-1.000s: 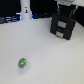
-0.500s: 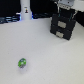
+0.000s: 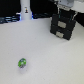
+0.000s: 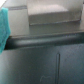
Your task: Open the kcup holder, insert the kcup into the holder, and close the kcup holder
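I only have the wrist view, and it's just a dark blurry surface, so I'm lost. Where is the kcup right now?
Observer: The kcup lies on the white table, near the front on the exterior view's left.
Operator: And the holder?
Observer: The kcup holder stands well apart from it, at the back on the exterior view's right, with the arm directly above it.
Operator: Anything else out there?
Observer: A white bottle stands at the back on the exterior view's left, clear of both.
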You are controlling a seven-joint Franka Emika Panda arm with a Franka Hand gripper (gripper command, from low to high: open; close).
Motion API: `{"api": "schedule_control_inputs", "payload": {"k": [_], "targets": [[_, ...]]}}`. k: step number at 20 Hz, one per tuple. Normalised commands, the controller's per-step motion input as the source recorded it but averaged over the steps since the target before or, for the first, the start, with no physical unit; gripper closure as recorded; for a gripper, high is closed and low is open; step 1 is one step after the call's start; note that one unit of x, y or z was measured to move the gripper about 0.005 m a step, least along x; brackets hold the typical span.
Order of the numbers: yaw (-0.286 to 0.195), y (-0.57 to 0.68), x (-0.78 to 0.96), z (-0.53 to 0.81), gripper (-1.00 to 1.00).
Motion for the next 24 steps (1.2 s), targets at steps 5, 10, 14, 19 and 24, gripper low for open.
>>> {"api": "schedule_control_inputs", "payload": {"k": [5, 10, 14, 19, 24], "targets": [[-0.037, 0.01, -0.14, -0.28, -1.0], [-0.024, -0.3, 0.3, 0.52, -1.0], [-0.028, -0.11, -0.04, 0.02, -1.0], [-0.042, 0.12, -0.12, -0.3, -1.0], [-0.024, 0.19, -0.14, -0.42, -1.0]]}}
